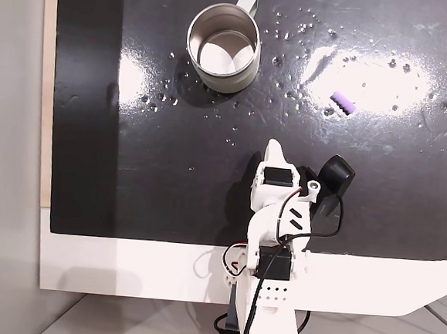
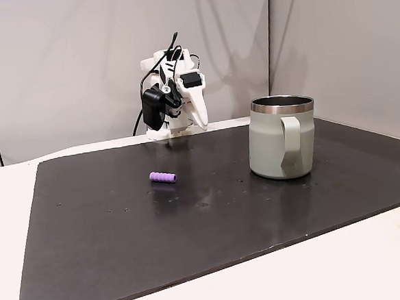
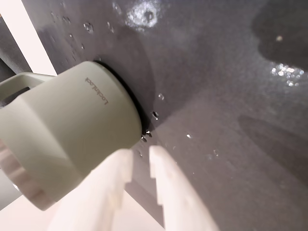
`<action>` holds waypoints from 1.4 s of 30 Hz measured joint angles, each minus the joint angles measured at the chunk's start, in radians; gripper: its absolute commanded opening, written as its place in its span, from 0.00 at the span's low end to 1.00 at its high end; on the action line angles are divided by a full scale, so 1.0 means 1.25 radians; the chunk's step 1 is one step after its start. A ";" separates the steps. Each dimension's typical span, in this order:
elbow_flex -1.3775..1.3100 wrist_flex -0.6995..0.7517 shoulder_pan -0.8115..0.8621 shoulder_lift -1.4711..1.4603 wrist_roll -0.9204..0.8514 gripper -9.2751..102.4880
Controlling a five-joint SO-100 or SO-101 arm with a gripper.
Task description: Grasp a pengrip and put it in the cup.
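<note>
We take the cup [image 1: 223, 49] as our landmark and read the top-down fixed view from left to right. The cup stands upright on the black mat [image 1: 169, 170], in the mat's upper half, left of centre. Its steel rim is round, its inside is shiny, and its loop handle points up and to the right, toward the mat's far edge.

To the right of the cup, and slightly lower in this view, lies the pengrip [image 1: 343, 102] — a short light-purple tube resting on its side on the mat, well apart from the cup. White glare patches and small droplets lie on the mat between the two.

Below the cup, at the mat's near edge, sits the white arm, folded back on itself. Its gripper [image 1: 275, 149] points up the view toward the cup but stays well short of it, and well apart from the pengrip.

In the side fixed view the order is reversed: the pengrip [image 2: 163, 176] lies left of the cup [image 2: 281, 137], with the gripper [image 2: 199, 119] behind them, its tip pointing down near the mat.

In the wrist view the two white fingers [image 3: 168, 192] stand almost together — only a narrow slit separates them, and nothing is held. The cup [image 3: 62, 130] lies just beyond them, to the left.
</note>
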 measured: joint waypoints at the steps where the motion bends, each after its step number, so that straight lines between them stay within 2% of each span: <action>1: 0.000 0.000 0.000 0.000 0.000 0.08; 22: -0.025 0.000 0.005 -0.001 -0.005 0.08; 25: -0.103 0.011 0.011 -0.018 -0.015 0.08; 30: -0.309 0.032 0.031 -0.183 -0.021 0.08; 42: -0.846 0.182 0.190 -0.752 -0.039 0.08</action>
